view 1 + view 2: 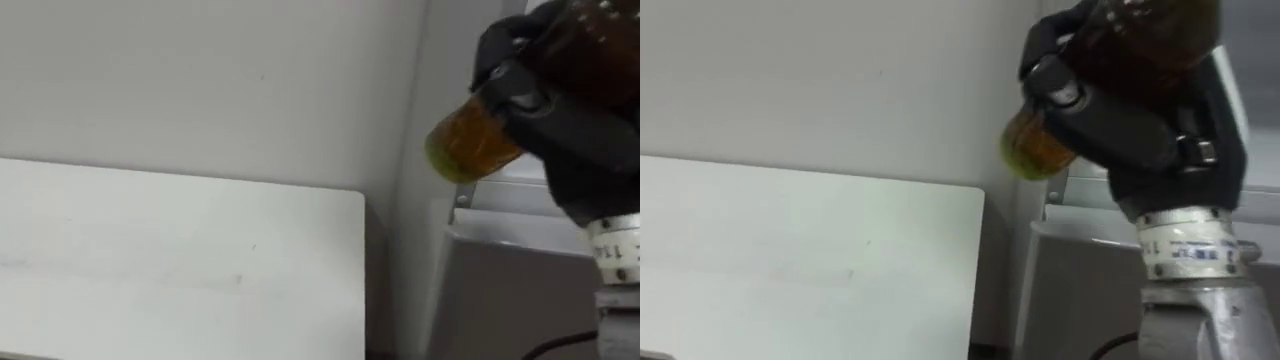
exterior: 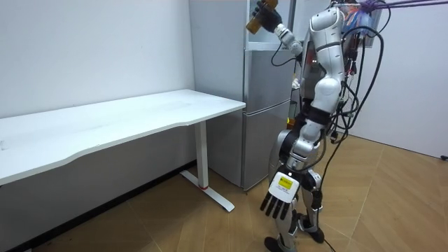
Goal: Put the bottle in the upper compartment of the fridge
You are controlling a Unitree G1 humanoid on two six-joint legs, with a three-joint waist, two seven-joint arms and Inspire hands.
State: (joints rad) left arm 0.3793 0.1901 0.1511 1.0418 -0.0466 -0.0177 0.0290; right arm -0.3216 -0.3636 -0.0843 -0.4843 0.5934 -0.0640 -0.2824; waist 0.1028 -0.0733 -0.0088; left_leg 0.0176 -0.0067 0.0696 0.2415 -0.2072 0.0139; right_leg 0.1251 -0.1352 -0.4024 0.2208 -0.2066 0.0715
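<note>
pale wooden floor [image 2: 392, 203] lies under the robot, which stands upright just in front of a grey fridge [image 2: 262, 119]. nearest to the room camera is the left hand [image 2: 281, 199]. it hangs low beside the leg with straight, relaxed fingers and it holds nothing.

higher up, the right arm is raised and the right hand [image 1: 570, 120] has its dark fingers curled around an amber bottle [image 1: 462, 142]. the bottle is tilted, and the end that shows points to the left and a little down. it is in the air, at the height of the upper part of the fridge and close to its front, not yet inside. i cannot tell from these pictures if the upper door is open.

below and to the left of the bottle is a white table [image 1: 180, 260], and its end is just beside the fridge. behind both is a plain light wall [image 1: 200, 70].

i think several things could go wrong now. the bottle could slip out, because it is tilted and a good part of it sticks out of the fingers. if it falls, it would hit the floor or the table edge. it could also knock against the fridge front or a shelf if the arm goes forward at the wrong height. if the door is closed, pushing would only press the bottle against it.
</note>
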